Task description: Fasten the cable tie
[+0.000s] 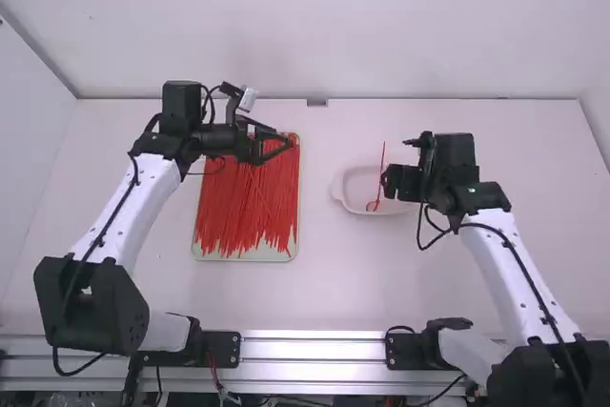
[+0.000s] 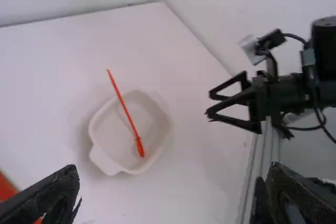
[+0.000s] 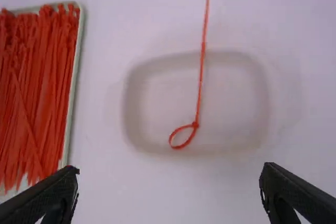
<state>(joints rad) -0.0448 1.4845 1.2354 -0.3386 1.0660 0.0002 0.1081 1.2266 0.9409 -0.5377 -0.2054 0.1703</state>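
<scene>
**Tie in dish, grippers empty**

High view: one looped tie (image 1: 382, 159) lies in one dish (image 1: 343, 188), just ahead of the right gripper (image 1: 387, 181), its arm bent low. The left gripper (image 1: 272, 147) hangs over one tray (image 1: 294, 235) of loose ties (image 1: 248, 202).

Left wrist view: left gripper spread apart, tie well ahead.

Right wrist view: right gripper spread apart, tie ahead between its fingers.

No readable text, number, brand or sign. Red cable ties (image 1: 248, 202), tray (image 1: 294, 253), white dish (image 1: 339, 188), table (image 1: 381, 264): no marking visible. Small white tag (image 1: 248, 97) at wrist of left arm (image 1: 133, 202): any print too small to read.
</scene>
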